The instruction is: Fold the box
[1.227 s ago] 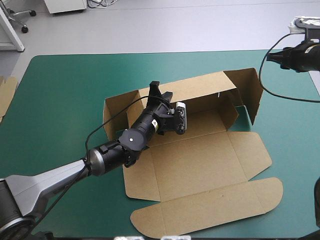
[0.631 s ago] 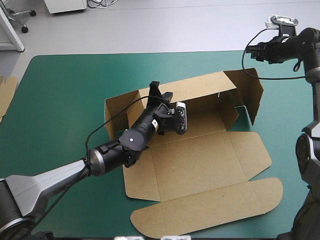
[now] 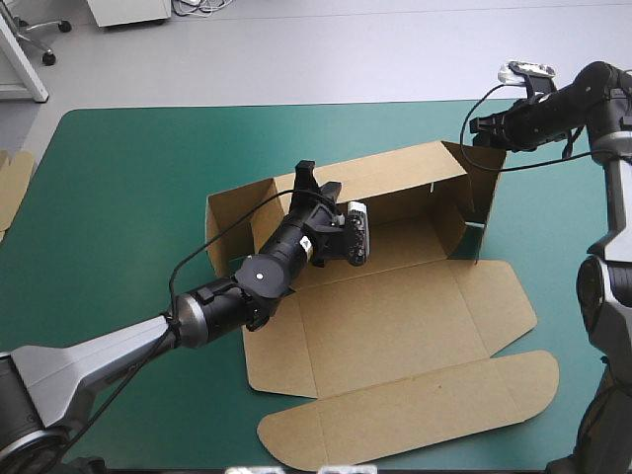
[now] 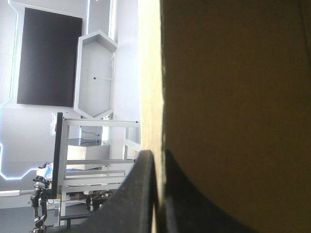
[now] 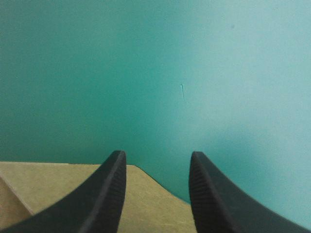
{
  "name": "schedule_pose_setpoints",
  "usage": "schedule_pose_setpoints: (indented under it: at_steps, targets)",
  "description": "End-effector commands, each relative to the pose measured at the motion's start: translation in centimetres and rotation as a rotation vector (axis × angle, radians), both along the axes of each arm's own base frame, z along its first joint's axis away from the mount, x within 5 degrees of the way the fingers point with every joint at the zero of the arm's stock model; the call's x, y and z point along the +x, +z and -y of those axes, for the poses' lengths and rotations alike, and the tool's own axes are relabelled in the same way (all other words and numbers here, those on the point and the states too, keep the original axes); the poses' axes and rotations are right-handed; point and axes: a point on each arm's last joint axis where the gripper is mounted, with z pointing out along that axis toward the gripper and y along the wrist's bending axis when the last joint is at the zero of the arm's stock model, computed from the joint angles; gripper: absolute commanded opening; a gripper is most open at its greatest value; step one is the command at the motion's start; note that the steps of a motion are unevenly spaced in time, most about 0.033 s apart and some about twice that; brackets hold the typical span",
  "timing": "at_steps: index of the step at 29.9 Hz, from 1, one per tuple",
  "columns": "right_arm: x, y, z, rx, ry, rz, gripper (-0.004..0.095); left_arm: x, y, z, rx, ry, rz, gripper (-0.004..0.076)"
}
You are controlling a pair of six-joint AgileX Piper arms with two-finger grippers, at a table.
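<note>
The brown box (image 3: 395,316) lies open mid-table, its back wall (image 3: 395,168) raised and its lid flat toward the front edge. My left gripper (image 3: 307,178) is at the back wall's left part, shut on the board's top edge. In the left wrist view the black fingers (image 4: 136,194) pinch the brown board (image 4: 233,97), the gripper (image 4: 158,160) all but shut. My right gripper (image 3: 476,126), part open, pushes against the raised right end flap (image 3: 494,188). The right wrist view shows the gripper (image 5: 156,160) with a board corner (image 5: 63,194) under it and nothing between the fingers.
The long rounded lid flap (image 3: 415,405) reaches near the front edge. An edge of more brown board (image 3: 12,188) shows at the table's left edge. Bare teal-green cover (image 3: 128,197) lies left of the box and beyond it.
The right arm came in from the table's right edge to the box's right end flap, which has swung a little inward. The left arm kept its grip and did not move.
</note>
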Motion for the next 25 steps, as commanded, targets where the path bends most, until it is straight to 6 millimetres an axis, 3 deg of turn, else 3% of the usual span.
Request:
schedule_pose_setpoints:
  at_steps: [1,7,19,25]
  targets:
    - [-2.2,4.8,-0.6,0.020,0.030,0.125,0.0372,-0.2,1.7,-0.3,-0.056,0.023,0.024,-0.0015]
    - [-3.1,5.4,-0.9,0.031,0.057,0.134,0.0372,0.0,1.3,0.0,-0.005,0.004,0.054,-0.0015]
    - [-5.2,2.6,-0.8,0.028,0.077,0.108,0.0372,0.2,0.9,0.1,0.006,0.008,0.050,-0.0015]
    - [-7.2,1.6,0.5,0.129,0.070,0.232,0.0350,0.2,0.9,0.1,0.007,0.012,0.052,-0.0015]
